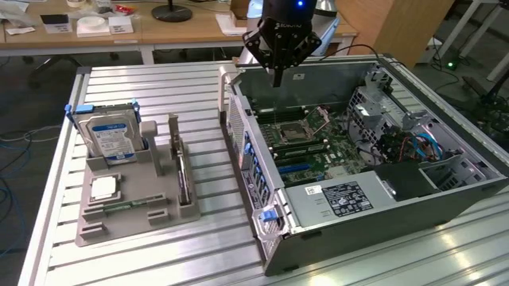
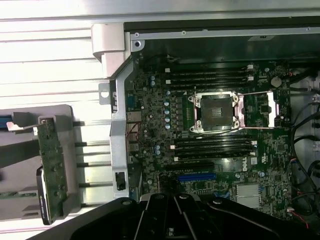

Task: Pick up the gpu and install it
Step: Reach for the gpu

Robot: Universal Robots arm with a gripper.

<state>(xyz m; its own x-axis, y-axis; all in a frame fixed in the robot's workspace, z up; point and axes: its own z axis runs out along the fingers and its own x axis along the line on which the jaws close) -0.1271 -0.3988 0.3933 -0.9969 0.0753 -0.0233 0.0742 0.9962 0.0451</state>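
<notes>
The gpu (image 1: 183,173) stands on edge in a grey holder (image 1: 135,223) at the exterior view's left, looking like a thin dark slab. The wrist view shows its green board with a black cooler behind it (image 2: 52,165). My gripper (image 1: 276,80) hangs above the far side of the open computer case (image 1: 382,202), well away from the gpu. Its fingers are shut with nothing between them. In the wrist view the gripper (image 2: 175,212) sits over the motherboard (image 2: 210,130), near a blue slot (image 2: 196,176).
A blue-labelled hard drive (image 1: 111,134) stands at the holder's far end. A small square chip (image 1: 104,187) and a memory stick (image 1: 123,207) lie nearer. The case's metal wall (image 1: 238,125) rises between holder and motherboard. A desk with clutter (image 1: 119,27) stands behind.
</notes>
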